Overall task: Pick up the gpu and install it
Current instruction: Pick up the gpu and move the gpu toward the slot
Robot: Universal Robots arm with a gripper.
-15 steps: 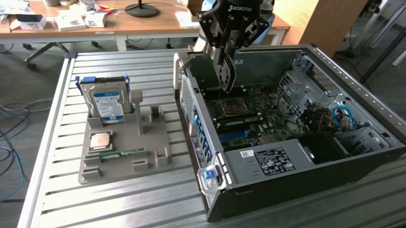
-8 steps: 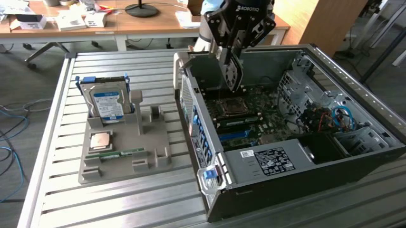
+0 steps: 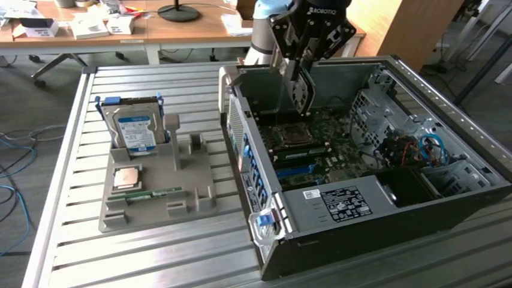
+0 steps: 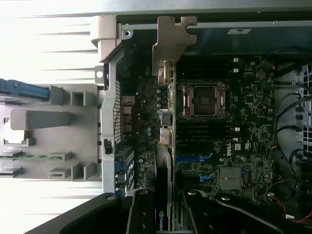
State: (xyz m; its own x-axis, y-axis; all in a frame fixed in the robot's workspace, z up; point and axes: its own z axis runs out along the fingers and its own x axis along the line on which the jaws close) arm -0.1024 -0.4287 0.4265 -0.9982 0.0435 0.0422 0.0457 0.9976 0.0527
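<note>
Exterior view is showing the gripper (image 3: 303, 60) clamping the gpu (image 3: 301, 96) from above; the card is hanging upright, long axis pointing down at the motherboard (image 3: 336, 135).

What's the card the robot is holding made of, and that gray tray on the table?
The gpu looks like a dark circuit board with a silver, metal-looking bracket at one end. The gray tray looks like matte plastic: dull, evenly colored, chunky molded shapes, though I can't be sure.
</note>
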